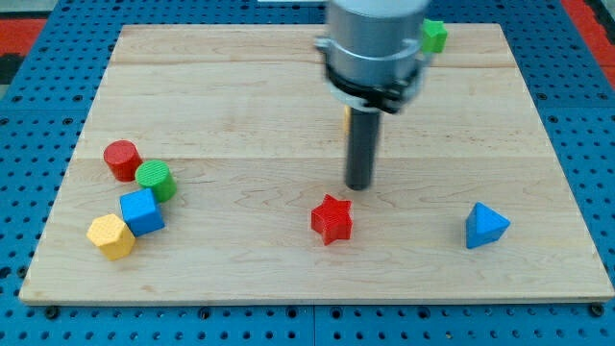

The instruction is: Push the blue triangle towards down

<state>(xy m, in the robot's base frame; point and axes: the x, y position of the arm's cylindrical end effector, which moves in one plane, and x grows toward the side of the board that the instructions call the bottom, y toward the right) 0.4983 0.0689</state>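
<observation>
Camera view: my tip point(358, 185) rests on the wooden counter point(240, 96), just above the red star point(332, 219). The tool is a bare rod, holding nothing. Blue triangle point(485, 226) lies well to the view's right and slightly lower, near the bottom edge. I judge I must get above it first; little room below.

The board point(240, 96) is pale wood, grain running in long smooth planks with a faint sheen. The blue triangle point(486, 226) and red star point(332, 219) look like matt plastic; the green cylinder point(155, 180) shows fine ridges on top. The rod down to my tip point(358, 185) is dark and dull, under a grey metallic housing point(375, 34).
</observation>
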